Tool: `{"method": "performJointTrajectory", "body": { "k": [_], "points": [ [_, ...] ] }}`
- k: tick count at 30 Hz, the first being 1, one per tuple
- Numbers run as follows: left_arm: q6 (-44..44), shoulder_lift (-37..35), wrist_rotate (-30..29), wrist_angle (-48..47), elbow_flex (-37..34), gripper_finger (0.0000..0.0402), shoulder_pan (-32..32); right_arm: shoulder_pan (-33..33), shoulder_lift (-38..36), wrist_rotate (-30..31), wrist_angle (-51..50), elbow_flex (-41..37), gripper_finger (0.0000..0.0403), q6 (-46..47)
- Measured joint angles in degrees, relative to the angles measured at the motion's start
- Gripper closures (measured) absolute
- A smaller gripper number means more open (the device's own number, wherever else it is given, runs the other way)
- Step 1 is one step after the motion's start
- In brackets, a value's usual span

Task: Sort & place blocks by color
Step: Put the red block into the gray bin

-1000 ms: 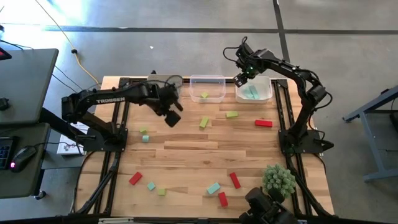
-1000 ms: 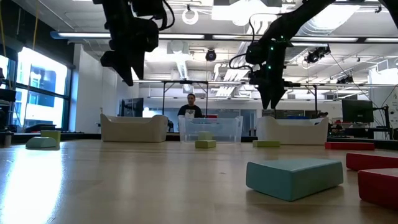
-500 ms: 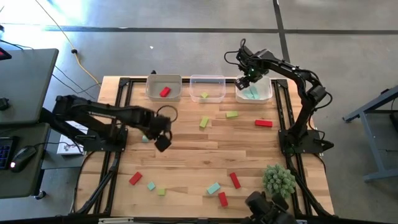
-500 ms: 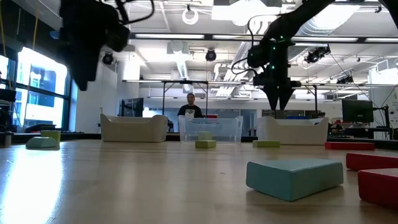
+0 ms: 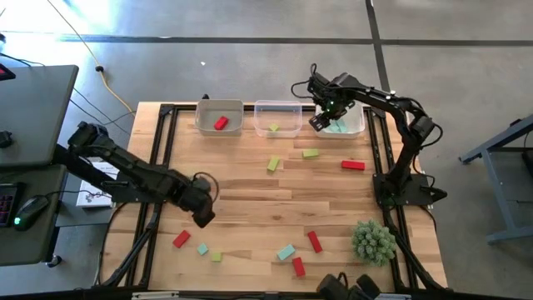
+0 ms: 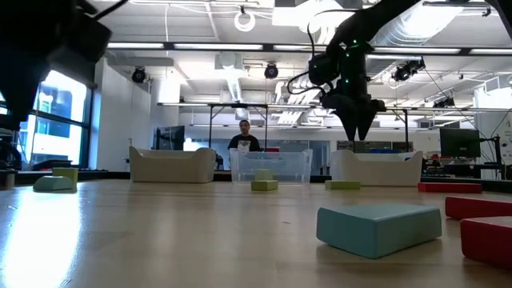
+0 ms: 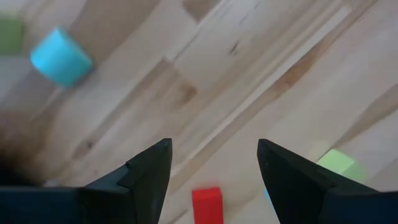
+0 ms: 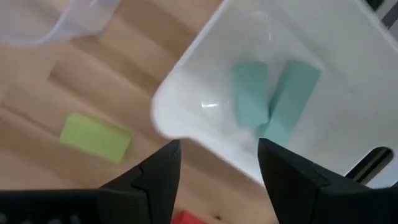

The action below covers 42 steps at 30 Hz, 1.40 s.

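Three bins stand along the far edge. The left bin (image 5: 220, 117) holds a red block (image 5: 220, 123), the clear middle bin (image 5: 277, 117) a yellow-green block (image 5: 273, 127), and the white right bin (image 5: 343, 122) two teal blocks (image 8: 252, 93). More red, yellow-green and teal blocks lie loose on the table. My left gripper (image 5: 202, 213) hangs open over bare wood at the left middle, above and beyond a red block (image 7: 206, 202). My right gripper (image 5: 321, 119) hangs open over the white bin's left rim (image 8: 186, 124). Nothing is between either pair of fingers.
Loose blocks lie at the near left (image 5: 181, 239), near middle (image 5: 286, 252) (image 5: 314, 241) and just in front of the bins (image 5: 311, 153) (image 5: 352, 165). A spiky green plant ball (image 5: 372, 242) sits near the right front corner. A person stands beyond the table (image 6: 244, 138).
My left gripper has swung from in front of the far left bin toward the table's near edge and has sunk a little. The red block now shows in that bin. My right gripper has shifted a little toward the near edge, still over the white bin's left rim.
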Motion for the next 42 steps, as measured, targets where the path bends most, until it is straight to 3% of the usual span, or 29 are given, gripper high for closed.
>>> {"method": "performJointTrajectory", "body": {
  "k": [8, 23, 42],
  "points": [
    [-13.22, 0.02, -0.15, 0.33, -3.11, 0.0174, -9.07, 6.82, 0.0, -0.02, -0.61, -0.02, 0.0203, 1.55],
    [-27.9, 0.09, 0.49, 0.69, -4.18, 0.0174, -22.3, 14.95, -0.01, 0.34, -0.61, -0.02, 0.0203, 3.19],
    [-33.39, 11.9, 3.7, 10.23, -4.18, 0.0174, -25.53, 17.07, -0.02, 0.38, -0.71, -0.02, 0.0203, 4.08]
  ]
}}
